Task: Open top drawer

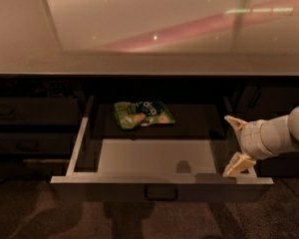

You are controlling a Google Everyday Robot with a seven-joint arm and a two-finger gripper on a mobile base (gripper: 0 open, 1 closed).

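Observation:
The top drawer [159, 189] stands pulled far out under the counter, its dark front nearest the camera with a small loop handle [161, 192] at centre. Its pale inner tray [157, 156] shows, and a green snack bag [142, 114] lies at the back of it. My gripper [235, 143] comes in from the right on a white arm [284, 133] and hovers at the drawer's right side wall near the front corner. Its two fingers [239, 163] are spread apart, one above the other, and hold nothing.
A glossy pale countertop [149, 29] overhangs the drawers. Narrower dark drawer fronts [30, 113] sit shut at the left, and more dark fronts [269, 98] lie behind the arm at the right. Dark carpet [65, 218] covers the floor in front.

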